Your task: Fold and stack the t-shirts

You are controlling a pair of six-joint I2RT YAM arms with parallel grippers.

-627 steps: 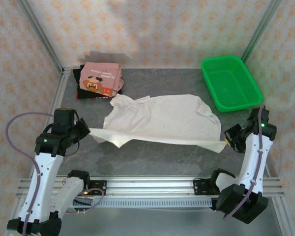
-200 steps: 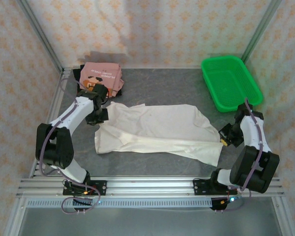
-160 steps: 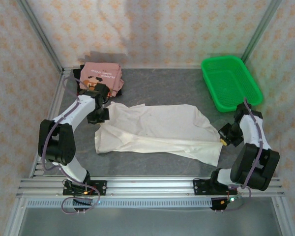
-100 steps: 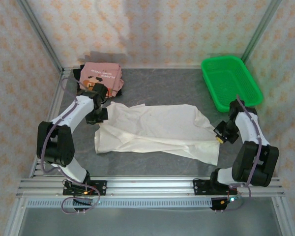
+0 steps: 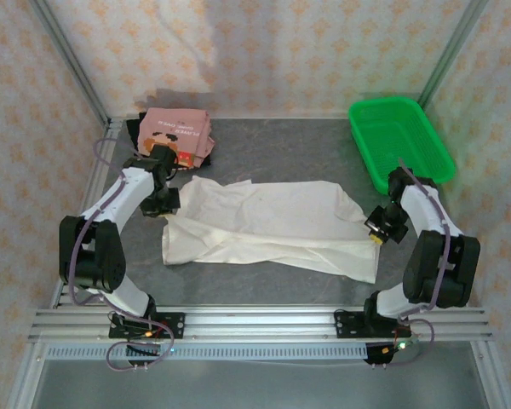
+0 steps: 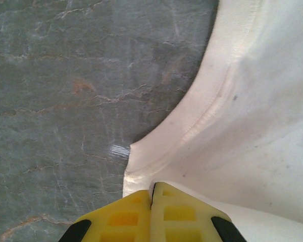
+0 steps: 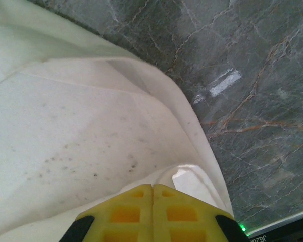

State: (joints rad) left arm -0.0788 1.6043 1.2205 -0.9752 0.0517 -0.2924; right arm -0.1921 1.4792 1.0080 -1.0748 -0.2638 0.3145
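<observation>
The left gripper had its yellow pads pressed together on a hemmed, curved edge of the off-white t-shirt, pinching the cloth at its tips. The right gripper was likewise clamped on the opposite edge, where a small fold rose to its fingertips. The shirt lay rumpled and partly doubled over on the grey marbled table, stretched between the two grippers. A folded pink t-shirt sat just beyond the left gripper, and a green basket stood beyond the right gripper.
</observation>
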